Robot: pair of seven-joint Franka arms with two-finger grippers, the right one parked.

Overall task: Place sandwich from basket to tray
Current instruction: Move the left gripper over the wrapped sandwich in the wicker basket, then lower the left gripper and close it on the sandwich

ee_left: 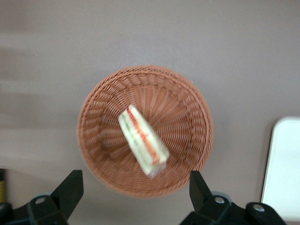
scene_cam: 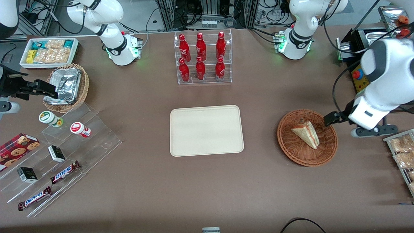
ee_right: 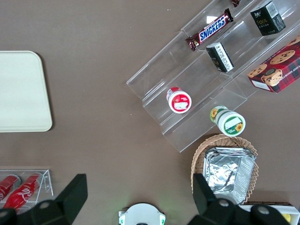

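The sandwich (scene_cam: 306, 133), a pale bread wedge with red and green filling, lies in the round reddish-brown wicker basket (scene_cam: 292, 147) toward the working arm's end of the table. It also shows in the left wrist view as a wrapped wedge (ee_left: 143, 140) inside the basket (ee_left: 101, 117). The left gripper (scene_cam: 330, 119) hovers above the basket's rim on the working arm's side, open and empty; its two black fingers (ee_left: 70, 190) stand wide apart just off the rim. The cream-beige tray (scene_cam: 181, 142) lies bare at the table's middle, beside the basket; its edge shows in the left wrist view (ee_left: 281, 164).
A clear rack of red bottles (scene_cam: 203, 58) stands farther from the camera than the tray. A metal rack of snack packets (scene_cam: 401, 152) lies close beside the basket at the working arm's end. A stepped acrylic display (scene_cam: 64, 155) with snacks, a tan foil-tray basket (scene_cam: 66, 85) and a white snack bin (scene_cam: 48, 51) lie toward the parked arm's end.
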